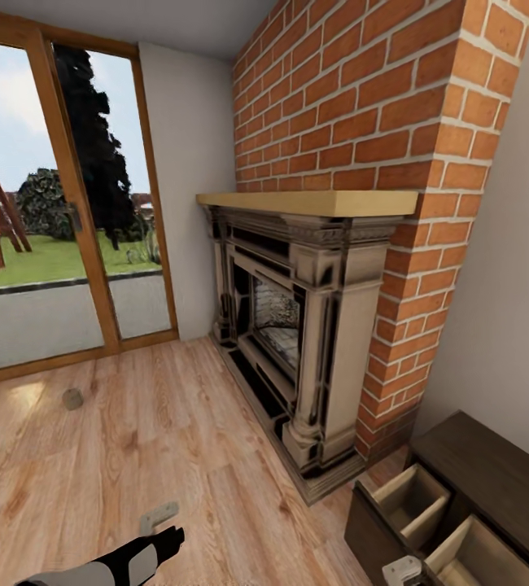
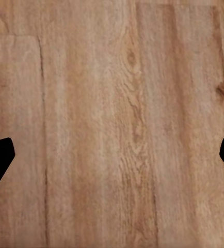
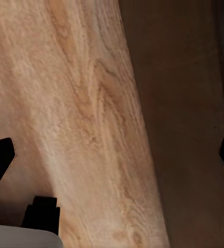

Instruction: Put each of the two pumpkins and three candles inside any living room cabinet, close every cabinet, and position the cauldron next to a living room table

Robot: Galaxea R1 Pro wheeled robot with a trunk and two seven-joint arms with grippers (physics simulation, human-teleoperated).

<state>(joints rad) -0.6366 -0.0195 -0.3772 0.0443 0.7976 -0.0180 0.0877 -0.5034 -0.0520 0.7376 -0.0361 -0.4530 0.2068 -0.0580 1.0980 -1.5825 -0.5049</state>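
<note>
Not much looks done yet: the cabinet (image 1: pixel 492 480) sits lower right with two drawers pulled open and apparently empty, one candle (image 1: pixel 72 398) on the floor (image 1: pixel 134 456) by the glass door, both tools spread, holding nothing.

- Chimney wall (image 1: pixel 362 122): orange-red brick, pale mortar lines.
- Mantel shelf (image 1: pixel 309 202): light yellow wood.
- Fireplace surround (image 1: pixel 330 325): cream and black.
- Floor (image 1: pixel 134 456): honey-tan wood grain.
- Cabinet (image 1: pixel 492 468), near right: dark brown, pale tan drawer insides.
- Door frame (image 1: pixel 81 220): orange-brown.
- Candle (image 1: pixel 72 398), far left: grey-brown.
</note>
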